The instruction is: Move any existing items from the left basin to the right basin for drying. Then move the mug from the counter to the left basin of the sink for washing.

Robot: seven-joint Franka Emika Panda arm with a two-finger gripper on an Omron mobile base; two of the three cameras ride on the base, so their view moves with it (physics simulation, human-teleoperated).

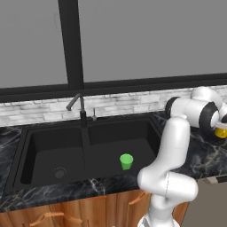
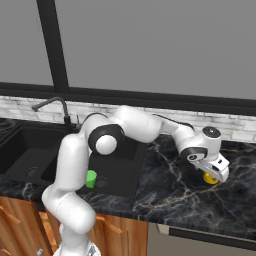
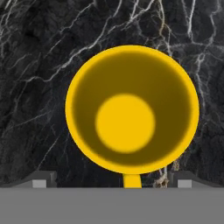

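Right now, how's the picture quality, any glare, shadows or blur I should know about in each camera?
Left base view: flat even light, slightly soft; the green cup casts almost no shadow in the right basin. Right base view: the counter has a faint sheen, no hard glare; the gripper covers part of the mug. Hand view: the mug is sharp, its inner wall shaded dark around a bright bottom.

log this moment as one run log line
stage: mug pickup | green cup: upright in right basin | end effector: over yellow mug on counter, grip unclear
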